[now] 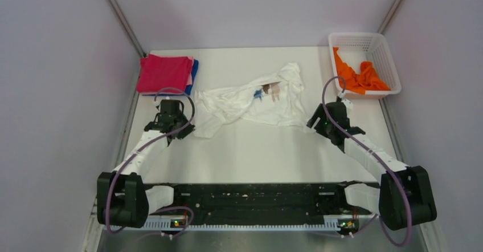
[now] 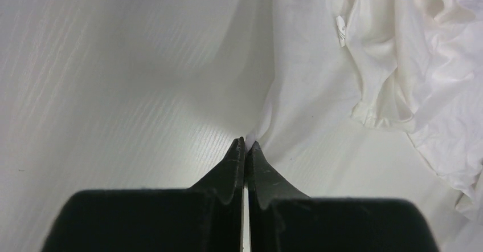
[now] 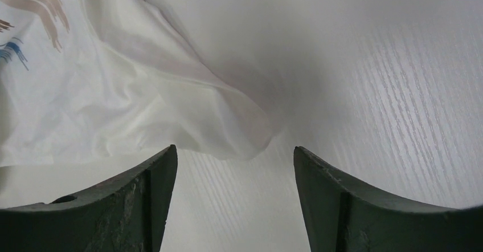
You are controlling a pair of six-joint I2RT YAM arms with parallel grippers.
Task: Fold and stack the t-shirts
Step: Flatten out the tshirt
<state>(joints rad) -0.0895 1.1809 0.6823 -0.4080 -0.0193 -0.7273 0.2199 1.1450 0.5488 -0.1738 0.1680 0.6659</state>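
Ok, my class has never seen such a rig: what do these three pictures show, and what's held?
Two robot arms stand at a table's edge. The wide picture looks down from above; the others come from wrist cameras. A crumpled white t-shirt lies mid-table, a folded magenta-red t-shirt sits on a blue t-shirt, an orange t-shirt lies in the basket. The left end effector is shut, seemingly pinching the white shirt's edge; the right end effector is open, empty.

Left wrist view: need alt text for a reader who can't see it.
The black left pincer, shut, appears to pinch the edge of a crumpled white t-shirt that fills the right side. The white wood-grain table fills the left, and a small label shows on the cloth.
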